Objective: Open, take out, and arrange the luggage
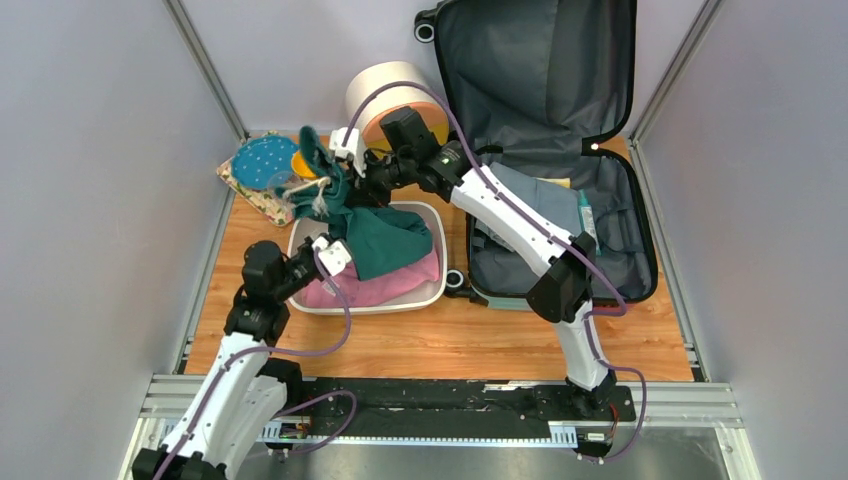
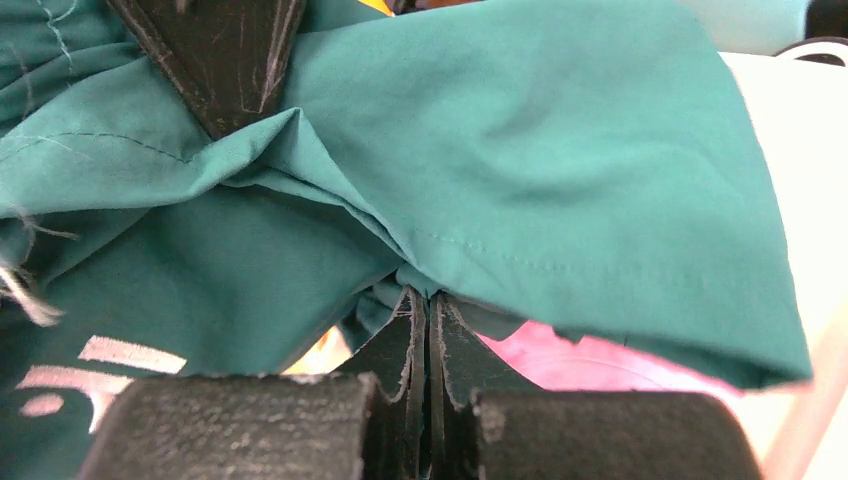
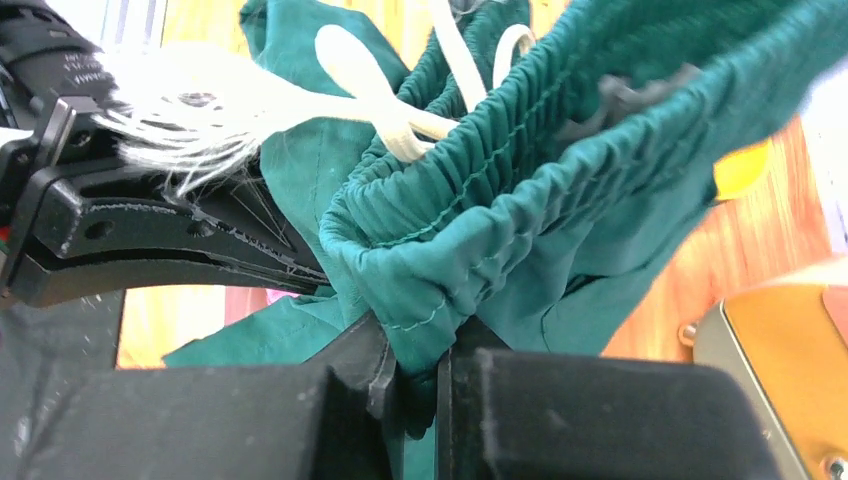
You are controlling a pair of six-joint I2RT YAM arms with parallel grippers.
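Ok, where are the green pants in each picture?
Top external: the green pants hang middle-left, over the white basin.
Left wrist: the pants fill almost the whole picture.
Right wrist: their gathered waistband crosses the middle and right.
Shared landmark: the frayed white drawstring.

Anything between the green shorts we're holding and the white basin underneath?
Nothing visible blocks them. The green shorts, pinched by the right gripper and left gripper, already drape onto the pink garment lying in the white basin.
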